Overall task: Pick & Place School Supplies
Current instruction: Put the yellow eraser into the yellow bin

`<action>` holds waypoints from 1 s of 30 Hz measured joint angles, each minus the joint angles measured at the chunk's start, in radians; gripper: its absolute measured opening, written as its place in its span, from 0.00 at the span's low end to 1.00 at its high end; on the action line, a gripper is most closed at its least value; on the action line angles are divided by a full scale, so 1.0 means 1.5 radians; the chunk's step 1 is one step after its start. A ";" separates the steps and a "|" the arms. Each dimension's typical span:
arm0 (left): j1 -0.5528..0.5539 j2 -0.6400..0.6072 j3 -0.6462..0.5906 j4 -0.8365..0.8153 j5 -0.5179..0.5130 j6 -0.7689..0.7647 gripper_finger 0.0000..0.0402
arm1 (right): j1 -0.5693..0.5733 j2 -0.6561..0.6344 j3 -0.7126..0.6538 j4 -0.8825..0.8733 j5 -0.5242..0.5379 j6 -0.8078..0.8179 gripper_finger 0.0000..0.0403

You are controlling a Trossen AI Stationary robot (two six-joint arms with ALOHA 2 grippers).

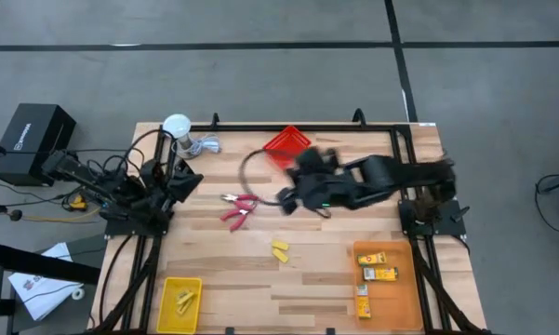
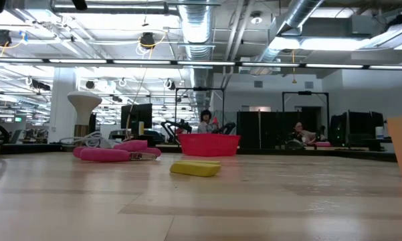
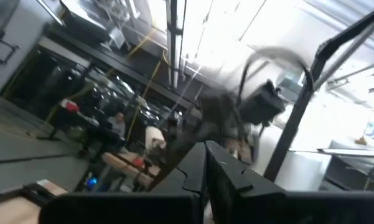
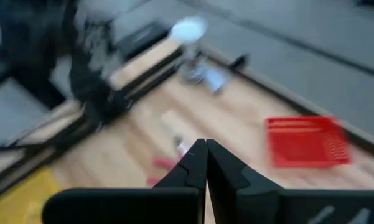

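Right gripper [image 4: 206, 152]: fingers pressed together, holding nothing, hanging over the table middle, right of the pliers [image 1: 238, 207].
Left gripper [image 3: 205, 168]: fingers together, empty, waiting at the far left.

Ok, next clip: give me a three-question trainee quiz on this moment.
1. True or false: the red-handled pliers lie inside the red plastic bin.
2. Which bin holds the small yellow-orange boxes? A) yellow plastic bin B) orange plastic bin C) red plastic bin
3. Fill in: the loose yellow pieces on the bare wooden table lie between the pliers and the ____ bin.

Key: 1 false, they lie on the table. 2 B. 3 orange.
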 joint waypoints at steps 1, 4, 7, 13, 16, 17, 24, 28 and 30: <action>0.000 0.001 0.000 -0.001 0.009 -0.005 0.00 | 0.011 -0.016 0.000 -0.038 0.031 0.020 0.00; 0.003 0.007 0.000 -0.002 0.026 -0.017 0.00 | 0.049 -0.048 0.000 -0.112 0.118 0.077 0.00; 0.006 0.006 0.000 0.001 0.028 -0.019 0.00 | 0.094 -0.074 -0.001 -0.176 0.207 0.123 0.00; 0.029 0.006 0.000 0.001 0.028 -0.061 0.00 | 0.175 -0.131 -0.001 -0.025 0.308 0.002 0.00; 0.041 0.006 0.000 0.001 0.028 -0.092 0.00 | 0.175 -0.150 -0.001 0.287 0.130 -0.356 0.00; 0.044 0.006 0.000 0.001 0.028 -0.099 0.00 | 0.168 -0.156 -0.001 0.384 0.027 -0.464 0.00; 0.059 0.007 0.005 0.006 0.027 -0.120 0.00 | 0.063 -0.193 -0.001 0.295 -0.256 -0.557 0.00; 0.059 0.006 0.013 0.008 0.027 -0.111 0.00 | 0.001 -0.196 -0.004 0.171 -0.383 -0.532 0.00; 0.059 0.007 0.018 0.007 0.021 -0.107 0.00 | -0.032 -0.207 -0.032 0.192 -0.490 -0.553 0.00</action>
